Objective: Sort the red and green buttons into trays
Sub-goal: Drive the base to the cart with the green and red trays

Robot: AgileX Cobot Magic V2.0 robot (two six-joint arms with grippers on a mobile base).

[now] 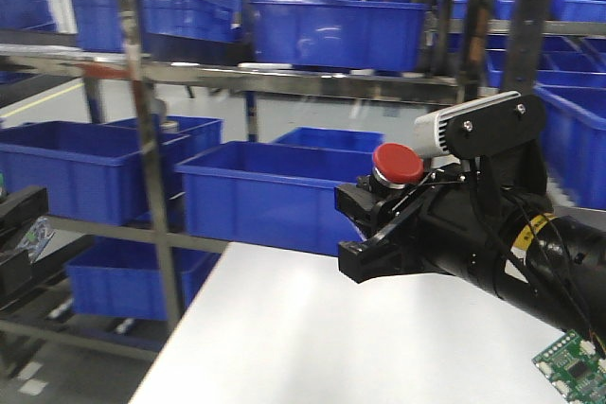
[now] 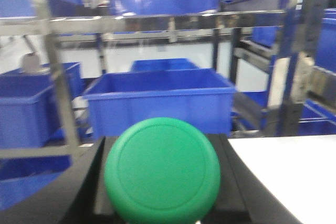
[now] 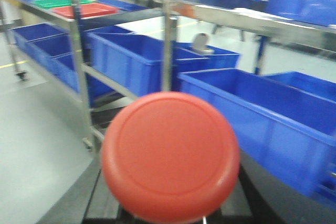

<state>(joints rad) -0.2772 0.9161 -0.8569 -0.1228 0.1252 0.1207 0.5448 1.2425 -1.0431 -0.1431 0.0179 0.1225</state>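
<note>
- left gripper (image 2: 164, 145): black fingers (image 2: 79, 192) pressed in on either side of the green button (image 2: 162, 170); its cap fills the lower middle of the left wrist view
- green cap: round, matt, faint ring just inside the rim; base hidden beneath it
- right gripper (image 1: 365, 231): jaws pinching the red button (image 1: 398, 164) by its dark base, cap upright above them, held in the air over the white table (image 1: 312, 338) near its far edge
- red cap seen from the right wrist: smooth disc with the same inner ring, slightly blurred
- white table: bare top open to the left of the right arm; left edge runs diagonally toward the near left; green circuit board (image 1: 573, 361) at the near right corner
- just past the far edge: blue crate (image 1: 265, 191), more crates beside and above it
- steel rack post (image 1: 142, 139) and crossbars stand among the crates, gaps between the posts
- far off: green tray (image 3: 58, 2) and red tray (image 3: 86, 10) side by side on a rack shelf, upper left of the right wrist view, well apart from both buttons
</note>
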